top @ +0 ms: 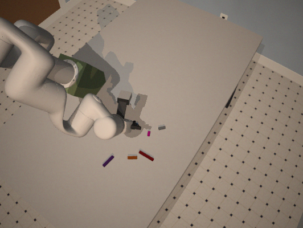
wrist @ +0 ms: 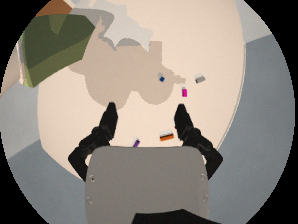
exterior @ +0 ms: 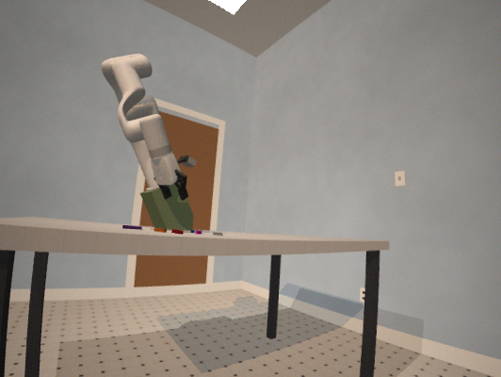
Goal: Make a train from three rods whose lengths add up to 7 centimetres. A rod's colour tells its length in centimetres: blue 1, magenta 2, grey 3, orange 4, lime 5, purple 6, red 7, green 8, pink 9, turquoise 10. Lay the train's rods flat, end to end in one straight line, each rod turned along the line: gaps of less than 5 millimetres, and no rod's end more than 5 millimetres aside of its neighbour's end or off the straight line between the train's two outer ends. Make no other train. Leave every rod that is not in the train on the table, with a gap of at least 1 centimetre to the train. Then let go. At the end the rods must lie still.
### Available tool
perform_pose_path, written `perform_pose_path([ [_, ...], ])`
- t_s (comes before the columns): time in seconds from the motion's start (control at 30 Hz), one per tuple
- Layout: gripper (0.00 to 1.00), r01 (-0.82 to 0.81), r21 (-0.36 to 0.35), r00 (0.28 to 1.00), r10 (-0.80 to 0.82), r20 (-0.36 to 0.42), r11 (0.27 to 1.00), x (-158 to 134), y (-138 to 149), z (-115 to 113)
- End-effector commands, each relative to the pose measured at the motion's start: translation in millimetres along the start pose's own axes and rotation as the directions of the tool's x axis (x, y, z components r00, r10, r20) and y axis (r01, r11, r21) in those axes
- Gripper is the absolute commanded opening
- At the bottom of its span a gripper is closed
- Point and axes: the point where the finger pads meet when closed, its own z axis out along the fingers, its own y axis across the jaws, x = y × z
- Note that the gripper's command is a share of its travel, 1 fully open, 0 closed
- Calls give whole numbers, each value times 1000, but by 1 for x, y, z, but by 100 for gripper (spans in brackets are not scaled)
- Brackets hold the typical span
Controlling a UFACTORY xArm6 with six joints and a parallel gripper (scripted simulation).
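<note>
Six rods lie flat and apart on the table. The grey rod (top: pixel 162 127), magenta rod (top: pixel 148 133) and small blue rod (top: pixel 137 123) form the far group. The purple rod (top: pixel 108 161), orange rod (top: pixel 132 157) and red rod (top: pixel 146 155) lie nearer the front. My gripper (top: pixel 129 117) (exterior: pixel 174 188) is open and empty, well above the table, over the spot beside the blue rod. The wrist view shows the open fingers with blue (wrist: pixel 161 78), magenta (wrist: pixel 184 92), grey (wrist: pixel 200 79), orange (wrist: pixel 166 136) and purple (wrist: pixel 136 143) below. The red rod is hidden there.
The arm's green base block (top: pixel 85 75) stands on the table behind the rods; it also shows in the side view (exterior: pixel 169 209). The table's right edge (top: pixel 199 154) runs not far from the red and grey rods.
</note>
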Motion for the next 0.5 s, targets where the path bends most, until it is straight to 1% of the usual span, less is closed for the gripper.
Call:
perform_pose_path([
  [0.0,100,53,24,994,-55,97,998,-2,11,7],
  [0.17,100,53,24,994,-55,97,998,-2,11,7],
  [0.2,100,81,29,988,-84,131,996,-1,16,10],
  [0.23,100,81,29,988,-84,131,996,-1,16,10],
  [0.27,100,105,39,981,-110,163,994,-2,20,13],
  [0.37,100,105,39,981,-110,163,994,-2,20,13],
  [0.4,100,128,48,972,-135,193,991,-2,25,15],
  [0.47,100,128,48,972,-135,193,991,-2,25,15],
])
